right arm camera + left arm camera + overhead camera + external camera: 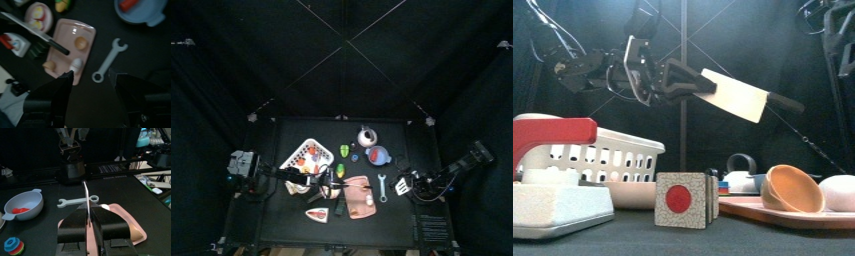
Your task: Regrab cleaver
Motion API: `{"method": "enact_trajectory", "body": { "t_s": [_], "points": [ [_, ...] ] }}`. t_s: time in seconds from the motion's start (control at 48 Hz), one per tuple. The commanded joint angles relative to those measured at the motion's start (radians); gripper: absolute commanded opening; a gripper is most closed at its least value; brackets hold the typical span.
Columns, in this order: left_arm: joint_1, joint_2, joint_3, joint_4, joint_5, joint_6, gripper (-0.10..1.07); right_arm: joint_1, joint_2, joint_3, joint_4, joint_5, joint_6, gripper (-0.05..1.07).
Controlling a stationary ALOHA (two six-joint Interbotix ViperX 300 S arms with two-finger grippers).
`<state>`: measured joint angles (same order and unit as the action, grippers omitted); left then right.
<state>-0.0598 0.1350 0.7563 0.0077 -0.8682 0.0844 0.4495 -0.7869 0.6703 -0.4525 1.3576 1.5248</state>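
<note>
Above the pinkish board [130, 223], the left gripper [90, 223] is clamped on the cleaver [735, 95], carrying it clear of the table with the pale blade raised and seen edge-on from the wrist, the dark handle jutting out free. That hold probably leaves the handle exposed so the other arm can take it. The right gripper [90, 82] stands wide and empty off to the side, well apart from the knife. Below lie the light-blue wrench [109, 60] just beside the board, a bowl [23, 205] with red pieces, and a white basket [600, 165]. The cleaver's handle sits between the two grippers.
</note>
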Motion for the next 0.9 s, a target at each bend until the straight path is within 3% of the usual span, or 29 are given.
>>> {"method": "enact_trajectory", "body": {
  "t_s": [0.0, 0.146, 0.271, 0.292, 0.375, 0.604, 0.875],
  "points": [
    [0.002, -0.006, -0.028, 0.000, -0.011, 0.003, 0.43, -0.043, 0.005, -0.081, 0.026, 0.057, -0.126, 0.91],
    [0.003, 0.005, -0.041, 0.000, -0.011, 0.003, 0.43, -0.117, 0.006, -0.110, 0.051, 0.044, -0.327, 0.91],
    [0.005, 0.018, -0.055, 0.000, -0.014, 0.003, 0.43, -0.176, 0.012, -0.066, 0.091, -0.008, -0.512, 0.91],
    [0.005, 0.020, -0.057, 0.002, -0.015, 0.003, 0.43, -0.216, 0.031, -0.006, 0.144, -0.095, -0.603, 0.91],
    [0.003, 0.018, -0.057, 0.002, -0.018, 0.005, 0.43, -0.215, 0.040, 0.038, 0.155, -0.221, -0.663, 0.90],
    [-0.003, 0.015, -0.055, 0.002, -0.020, 0.003, 0.43, -0.118, 0.005, 0.169, 0.103, -0.621, -0.664, 0.83],
    [-0.011, 0.017, -0.058, 0.002, -0.020, 0.003, 0.43, -0.109, 0.057, 0.235, 0.097, -0.695, -0.664, 0.81]
  ]
}}
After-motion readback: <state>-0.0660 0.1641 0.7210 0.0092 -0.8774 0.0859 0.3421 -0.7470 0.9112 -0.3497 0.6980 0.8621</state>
